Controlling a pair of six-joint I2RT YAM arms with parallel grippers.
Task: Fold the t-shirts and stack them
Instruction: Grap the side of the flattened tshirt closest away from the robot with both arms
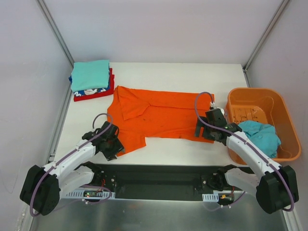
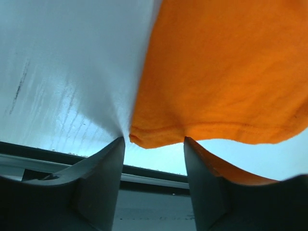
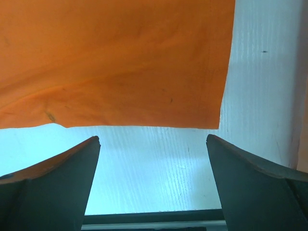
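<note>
nearest the arms, the left gripper (image 2: 154, 140) sits low at the near left corner of the orange shirt (image 1: 159, 115). its fingers (image 2: 103, 178) stand partly apart with the hem corner lying between the tips. a gap shows on the left side of the cloth, so i would not call it pinched yet. the right gripper (image 3: 153, 139) is at the near right corner of the same shirt. its fingers are spread wide over bare table (image 1: 192, 77), just short of the hem, and touch no cloth.

the orange shirt lies spread flat across the middle of the table. one sleeve is turned in over the chest on the left, and the body runs out towards the right. it does not look folded into a packet yet. the step in hand seems to be taking both near corners to carry the near edge over.

to the right of it stands the basket (image 1: 288, 125), with a crumpled teal shirt (image 1: 262, 135) lying in its near end, unfolded.

farthest off, in the far left corner, is the stack (image 1: 91, 84). a folded teal shirt (image 1: 90, 74) lies on top, a patterned shirt (image 1: 89, 91) peeps out beneath it, and a red shirt (image 1: 103, 93) is at the bottom.

so about three shirts look finished. the orange one is laid out but not folded, and at least the teal one in the basket is left. whether more lies under it i cannot tell.
</note>
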